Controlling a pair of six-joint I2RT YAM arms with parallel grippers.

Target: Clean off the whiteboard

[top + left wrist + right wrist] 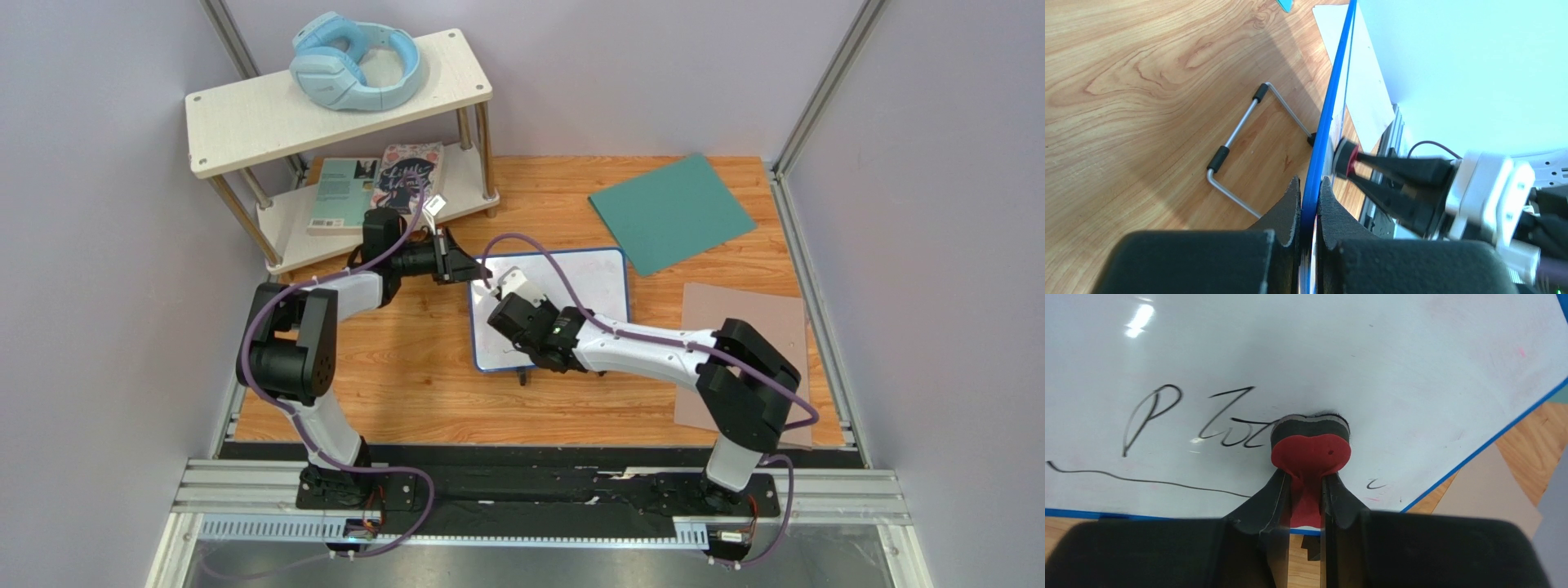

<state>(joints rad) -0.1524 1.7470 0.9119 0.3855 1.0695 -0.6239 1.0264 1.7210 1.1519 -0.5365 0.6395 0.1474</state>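
The whiteboard (601, 279), white with a thin blue frame, stands tilted on a wire stand (1241, 141) at the table's middle. My left gripper (475, 272) is shut on the blue frame (1330, 104) at the board's upper left corner; its jaws (1310, 202) clamp the edge. My right gripper (503, 298) is shut on a red eraser (1311, 454) with a dark felt pad pressed on the board face (1364, 355). Dark handwriting (1168, 416) lies left of the eraser, with a long line under it and a small mark (1376, 484) to its right. The eraser also shows in the left wrist view (1346, 160).
A teal green sheet (671, 211) lies at the back right. A pinkish-brown mat (751, 321) lies at the right, under my right arm. A two-level shelf (245, 116) at the back left carries blue headphones (356, 61) and books (368, 184).
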